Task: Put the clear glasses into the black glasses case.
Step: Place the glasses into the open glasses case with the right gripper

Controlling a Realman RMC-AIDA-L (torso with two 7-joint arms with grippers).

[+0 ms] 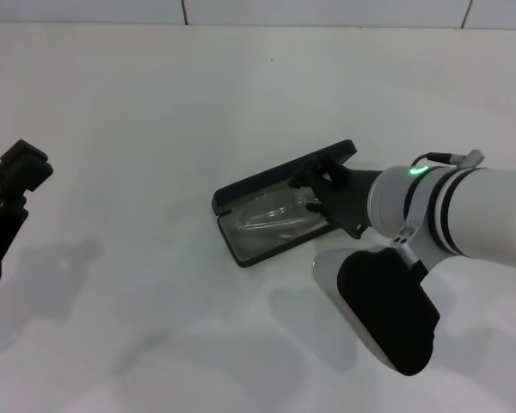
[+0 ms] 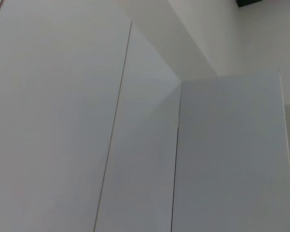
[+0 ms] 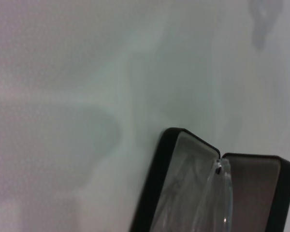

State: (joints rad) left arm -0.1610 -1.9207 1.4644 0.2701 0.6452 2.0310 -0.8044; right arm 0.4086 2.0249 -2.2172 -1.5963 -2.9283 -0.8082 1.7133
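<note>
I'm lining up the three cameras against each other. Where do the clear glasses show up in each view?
Head view: the clear glasses lie in the open black glasses case, centre, at the right tool.
Left wrist view: not in it, only pale panels.
Right wrist view: near the lower edge, over the case's lining.
Shared landmark: the case's black rim, seen in the head and right wrist views.
</note>
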